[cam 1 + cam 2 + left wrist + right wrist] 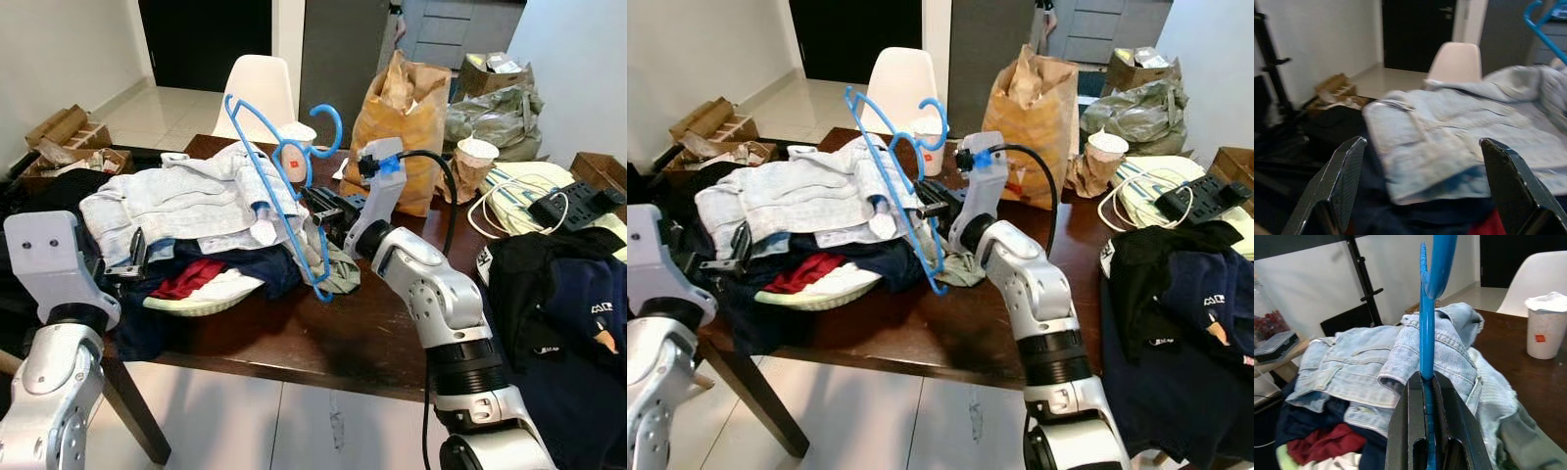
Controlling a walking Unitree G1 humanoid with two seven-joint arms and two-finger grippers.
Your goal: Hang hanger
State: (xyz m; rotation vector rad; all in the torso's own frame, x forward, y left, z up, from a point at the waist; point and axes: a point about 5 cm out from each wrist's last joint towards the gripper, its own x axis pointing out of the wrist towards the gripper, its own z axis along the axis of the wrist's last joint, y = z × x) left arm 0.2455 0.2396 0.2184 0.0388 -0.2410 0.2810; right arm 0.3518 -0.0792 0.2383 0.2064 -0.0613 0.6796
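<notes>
Table: dark wooden table (323,343), clothes pile (196,230) at 9 o'clock.
Room: white chair (257,93) behind.
Right gripper (1425,382): pinched tight on blue hanger (279,191).
Left gripper (1420,191): wide apart, holding nothing, maybe just above denim jacket (1449,142).

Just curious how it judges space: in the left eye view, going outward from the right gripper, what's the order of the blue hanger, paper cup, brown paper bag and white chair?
1. Blue hanger, clamped in the right gripper.
2. Paper cup, just behind.
3. Brown paper bag, to its right.
4. White chair, beyond the table.

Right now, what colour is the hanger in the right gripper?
Blue; the hanger shows best in the left eye view.
</notes>
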